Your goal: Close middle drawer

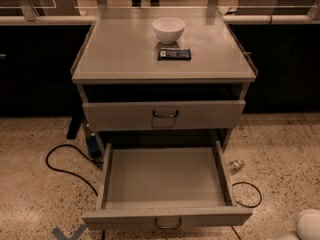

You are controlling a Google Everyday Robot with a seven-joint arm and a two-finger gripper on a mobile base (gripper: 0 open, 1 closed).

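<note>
White rounded arm segment point(309, 223) sits at bottom right, the claw out of frame.

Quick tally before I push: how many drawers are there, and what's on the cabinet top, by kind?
Drawers: 2, the middle drawer pulled out and the upper drawer above it
Bowls: 1, a white bowl on the cabinet top
Dark packets: 1, the packet in front of the bowl
Arm segment: 1, the arm segment at the bottom right corner, clear of the drawer
Total: 5
</note>
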